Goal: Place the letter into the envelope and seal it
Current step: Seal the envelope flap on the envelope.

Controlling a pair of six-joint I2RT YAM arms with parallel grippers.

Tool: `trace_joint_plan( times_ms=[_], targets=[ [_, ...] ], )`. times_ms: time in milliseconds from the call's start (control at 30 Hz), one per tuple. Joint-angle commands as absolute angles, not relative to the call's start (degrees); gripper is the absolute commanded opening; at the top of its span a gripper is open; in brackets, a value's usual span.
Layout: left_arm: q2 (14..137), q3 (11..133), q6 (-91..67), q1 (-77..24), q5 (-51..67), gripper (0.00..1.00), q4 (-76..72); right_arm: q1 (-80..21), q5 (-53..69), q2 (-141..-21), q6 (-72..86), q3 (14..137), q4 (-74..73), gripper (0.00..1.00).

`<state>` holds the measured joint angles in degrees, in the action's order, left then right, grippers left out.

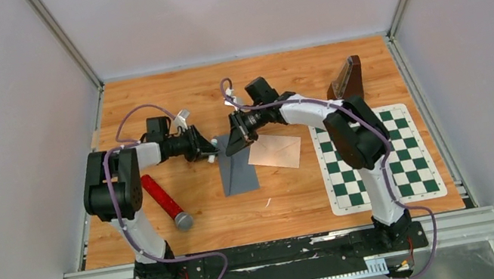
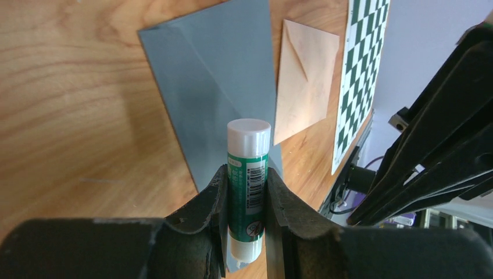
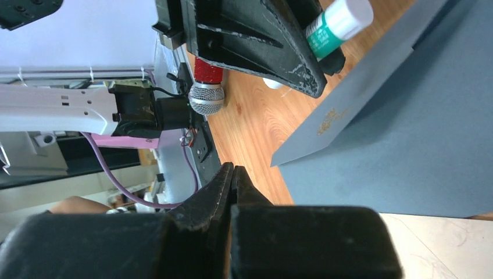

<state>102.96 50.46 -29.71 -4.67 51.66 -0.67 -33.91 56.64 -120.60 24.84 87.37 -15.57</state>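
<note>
A grey envelope (image 1: 239, 175) lies mid-table, also in the left wrist view (image 2: 215, 87). Its pointed flap (image 3: 360, 99) with a gold emblem stands partly raised over the body. A tan paper (image 1: 275, 151), with envelope-like fold lines, lies flat just right of it (image 2: 305, 75). My left gripper (image 1: 211, 151) is shut on a green-and-white glue stick (image 2: 249, 174), capped end forward, at the envelope's upper left. My right gripper (image 1: 236, 145) is shut beside the flap's tip (image 3: 234, 170). I see nothing between its jaws.
A red microphone (image 1: 165, 200) with a silver head lies left of the envelope. A green-and-white chessboard mat (image 1: 378, 158) lies at the right, under the right arm. A brown wooden object (image 1: 344, 78) stands at the back right. The two grippers are close together.
</note>
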Motion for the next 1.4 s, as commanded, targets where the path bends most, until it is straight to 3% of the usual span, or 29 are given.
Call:
trace_joint_plan(
  times_ms=[0,567,1100,1367],
  targets=[
    [106.39,54.31,-28.96,-4.34,52.74,0.0,-1.65,-34.01,56.62,-123.7,32.49,88.24,-12.85,0.0],
    [110.39,55.32,-25.03,-7.06,49.0,0.0,1.99,-34.1,55.31,-128.87,37.53,91.23,-13.22,0.02],
    [109.41,56.08,-24.09,-7.21,48.16,0.0,4.95,-34.01,42.67,-133.25,36.12,91.1,-22.99,0.0],
    [97.68,43.93,-40.7,-7.74,56.03,0.0,-19.42,-33.3,40.54,-134.71,37.67,89.13,-24.21,0.0]
  ],
)
